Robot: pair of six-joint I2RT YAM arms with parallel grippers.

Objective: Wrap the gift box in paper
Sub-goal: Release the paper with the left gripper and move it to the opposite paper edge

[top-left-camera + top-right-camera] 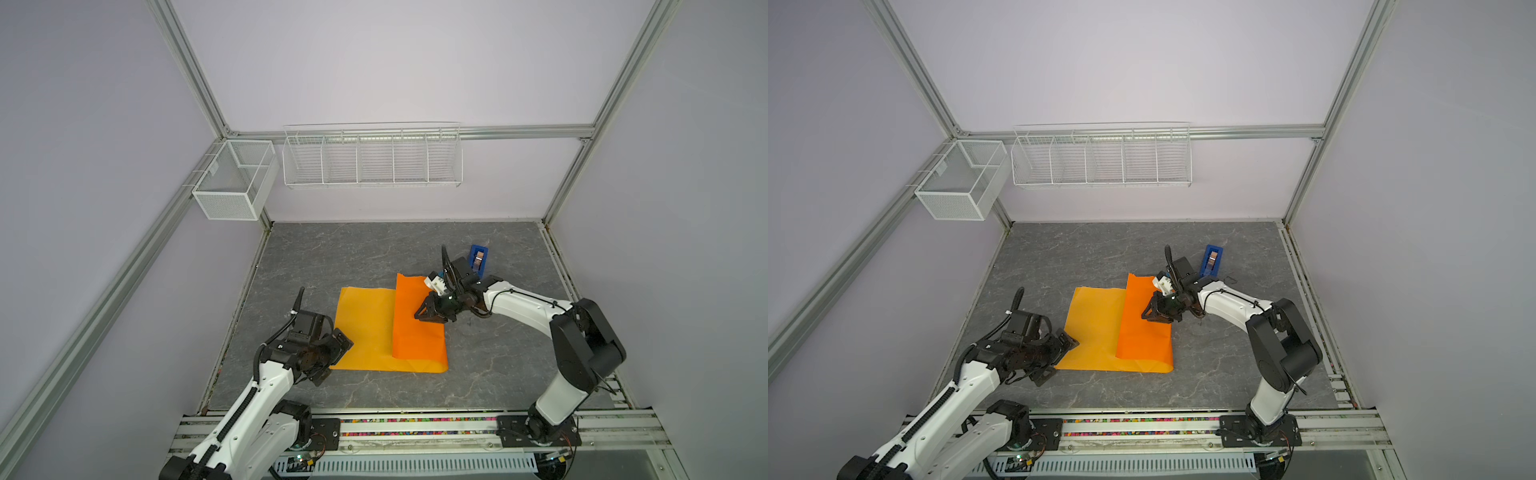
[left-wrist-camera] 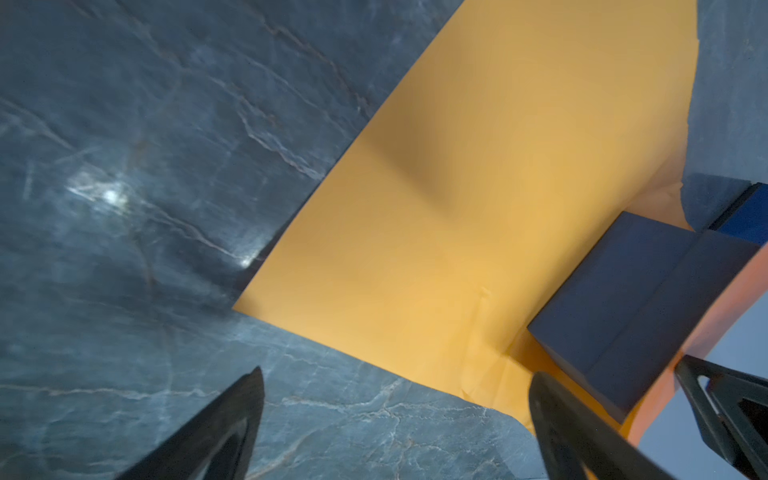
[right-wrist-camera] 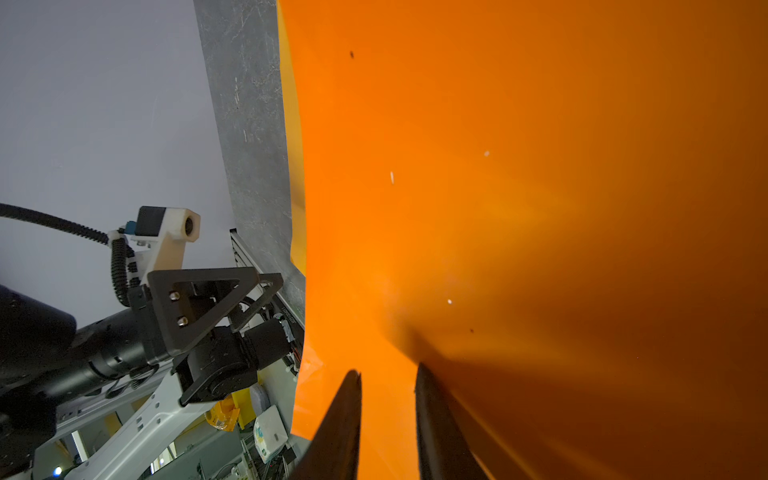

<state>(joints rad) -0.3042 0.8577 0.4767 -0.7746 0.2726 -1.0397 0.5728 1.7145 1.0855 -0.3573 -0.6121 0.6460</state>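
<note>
The orange paper point(image 1: 365, 328) point(image 1: 1096, 328) lies flat on the grey table in both top views. Its right part is folded over as a deeper-orange flap point(image 1: 417, 345) point(image 1: 1144, 345). The flap hides the gift box from above. In the left wrist view the navy gift box point(image 2: 623, 299) shows under the flap, on the paper point(image 2: 478, 187). My right gripper point(image 1: 419, 318) point(image 1: 1144, 316) point(image 3: 387, 370) rests its tips on top of the flap, jaws a narrow gap apart, nothing between them. My left gripper point(image 1: 334, 361) point(image 1: 1059, 359) point(image 2: 399, 372) stands wide open and empty at the paper's front left corner.
A bright blue tape dispenser point(image 1: 478, 257) point(image 1: 1212, 259) stands on the table behind the right arm. A white mesh basket point(image 1: 235, 178) hangs on the left frame. A white wire rack point(image 1: 372, 156) hangs on the back wall.
</note>
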